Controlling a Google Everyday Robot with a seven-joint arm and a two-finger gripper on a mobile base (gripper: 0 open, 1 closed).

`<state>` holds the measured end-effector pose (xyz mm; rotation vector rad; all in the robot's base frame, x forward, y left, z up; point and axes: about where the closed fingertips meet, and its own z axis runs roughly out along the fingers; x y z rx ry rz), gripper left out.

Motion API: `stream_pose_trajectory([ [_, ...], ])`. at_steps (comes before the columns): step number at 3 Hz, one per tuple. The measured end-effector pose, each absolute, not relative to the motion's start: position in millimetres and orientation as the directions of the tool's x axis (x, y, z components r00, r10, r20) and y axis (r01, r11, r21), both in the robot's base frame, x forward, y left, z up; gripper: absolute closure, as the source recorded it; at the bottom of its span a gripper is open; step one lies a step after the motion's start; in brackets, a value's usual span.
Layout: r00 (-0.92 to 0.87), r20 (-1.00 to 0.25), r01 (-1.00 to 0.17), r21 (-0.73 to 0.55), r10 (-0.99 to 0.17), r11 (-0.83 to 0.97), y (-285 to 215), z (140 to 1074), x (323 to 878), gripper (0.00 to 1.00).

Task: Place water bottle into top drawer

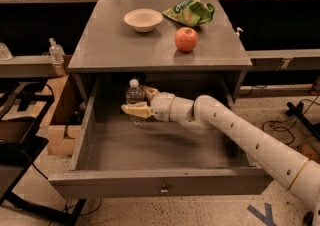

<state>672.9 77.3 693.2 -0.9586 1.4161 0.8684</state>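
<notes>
The water bottle (133, 91), clear ribbed plastic with a white screw cap, stood upright inside the open top drawer (160, 182), towards its far left part and just under the lip of the cabinet top (120, 45); whether its base touched the drawer floor could not be told. The gripper (135, 101) was inside the drawer at the same spot, its two pale yellowish fingers (136, 111) open around the bottle, no longer pinching it. The arm (240, 130), made of smooth, rounded white segments dotted with small holes, reached in from the near right across the drawer's right half.

The drawer was wide and deep, of matt grey board, with a flat front panel and a small metal knob (163, 189) at its centre; it matched the grey cabinet. On the flat top sat a shallow cream bowl (143, 19) at the far middle, a crumpled green crisp bag (192, 11) to its right, and a round red apple (186, 39) nearer, apart from both.

On a shelf to the left stood a small nozzle-topped bottle (56, 52); the floor (200, 212) was speckled and pale, with blue tape (262, 214) at the near right and dark cables (295, 115) to the right.
</notes>
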Motion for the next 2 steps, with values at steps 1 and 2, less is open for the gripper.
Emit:
stream_pose_trajectory([
  [1, -0.005, -0.998, -0.921, -0.022, -0.068, 0.388, 79.0, 693.5, 672.4, 0.00],
  [2, -0.005, -0.998, -0.921, -0.022, -0.068, 0.388, 79.0, 693.5, 672.4, 0.00],
])
